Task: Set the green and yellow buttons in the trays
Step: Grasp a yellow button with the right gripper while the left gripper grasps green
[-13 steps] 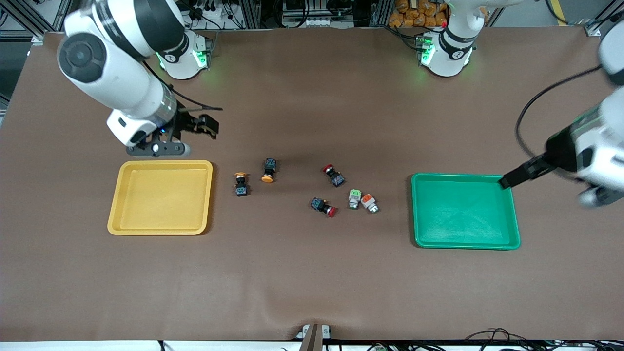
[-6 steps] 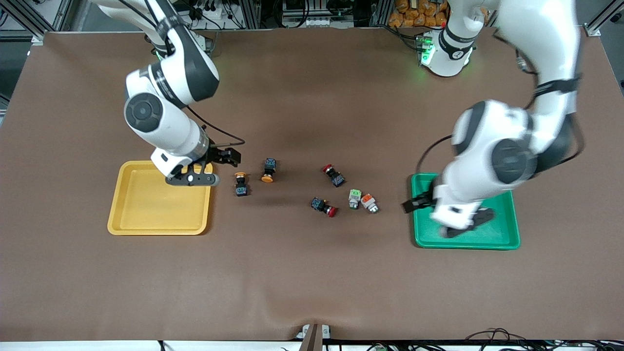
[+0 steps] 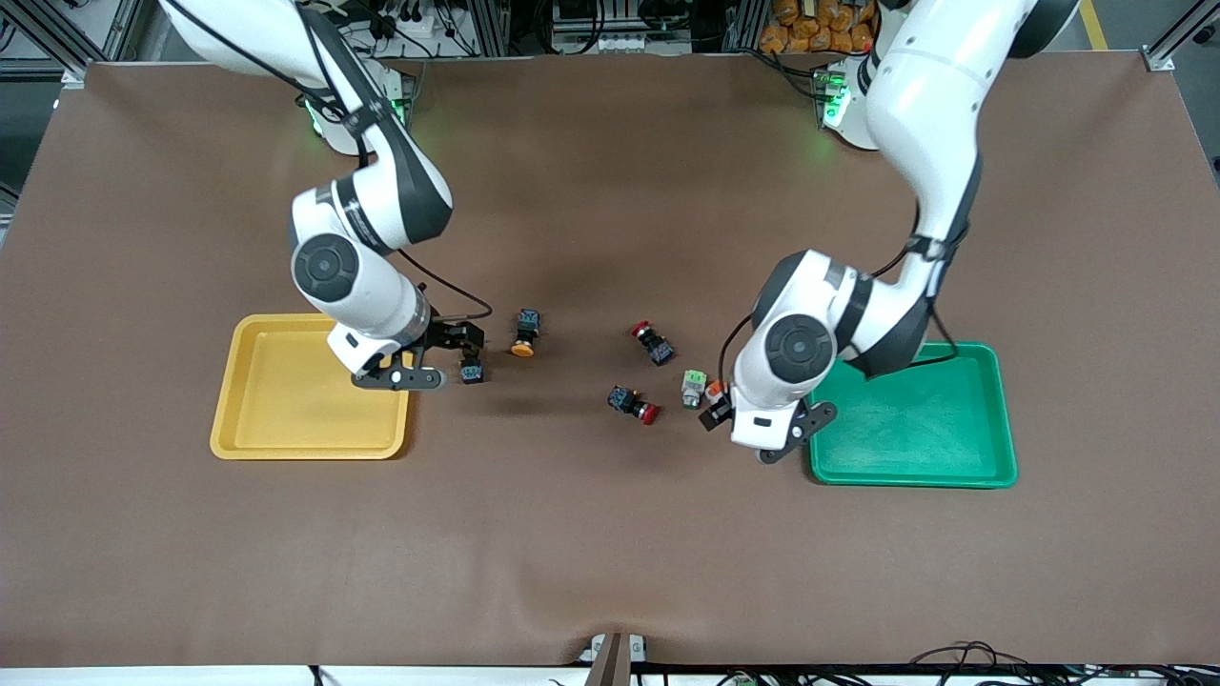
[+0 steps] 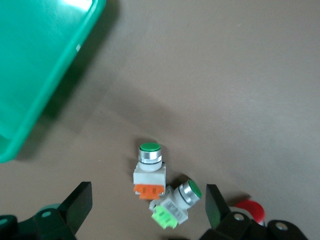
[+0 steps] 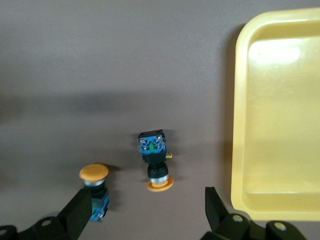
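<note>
End effectors spread wide: left (image 4: 148, 207) over green buttons (image 4: 149, 169); right (image 5: 147, 210) over yellow buttons (image 5: 154, 161).

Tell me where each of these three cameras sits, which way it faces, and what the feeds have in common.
Front view: high across the table, facing both bases; shows both arms, left gripper, right gripper.
Left wrist view: on the left wrist, looking down between open fingers at two green-capped buttons.
Right wrist view: on the right wrist, looking down between open fingers at two yellow-capped buttons.
Shared: green tray in front and left wrist views; yellow tray in front and right wrist views.
</note>
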`<action>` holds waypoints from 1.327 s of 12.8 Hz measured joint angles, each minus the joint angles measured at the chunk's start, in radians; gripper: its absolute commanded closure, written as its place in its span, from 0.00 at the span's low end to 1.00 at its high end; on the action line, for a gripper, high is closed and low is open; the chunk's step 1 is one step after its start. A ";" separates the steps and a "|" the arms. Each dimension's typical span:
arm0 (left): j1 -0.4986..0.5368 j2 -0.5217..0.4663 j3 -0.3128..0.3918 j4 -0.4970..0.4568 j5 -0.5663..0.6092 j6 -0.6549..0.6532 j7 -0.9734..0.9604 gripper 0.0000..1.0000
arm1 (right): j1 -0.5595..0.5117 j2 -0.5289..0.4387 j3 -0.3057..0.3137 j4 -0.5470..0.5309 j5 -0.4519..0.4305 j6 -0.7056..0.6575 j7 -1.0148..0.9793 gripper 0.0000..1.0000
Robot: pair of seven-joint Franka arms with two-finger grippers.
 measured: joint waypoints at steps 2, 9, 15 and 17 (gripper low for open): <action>-0.003 0.027 0.001 0.000 0.001 0.024 -0.073 0.00 | 0.000 0.033 0.000 -0.001 0.000 0.037 -0.006 0.00; -0.027 0.061 0.002 -0.125 0.075 0.193 -0.172 0.05 | 0.016 0.118 0.000 -0.044 -0.024 0.204 -0.013 0.00; -0.044 0.056 0.003 -0.137 0.076 0.204 -0.221 1.00 | 0.070 0.080 0.000 -0.170 -0.030 0.314 -0.014 0.00; -0.042 0.050 0.007 -0.136 0.076 0.204 -0.234 1.00 | 0.071 0.080 -0.002 -0.192 -0.047 0.344 -0.014 0.00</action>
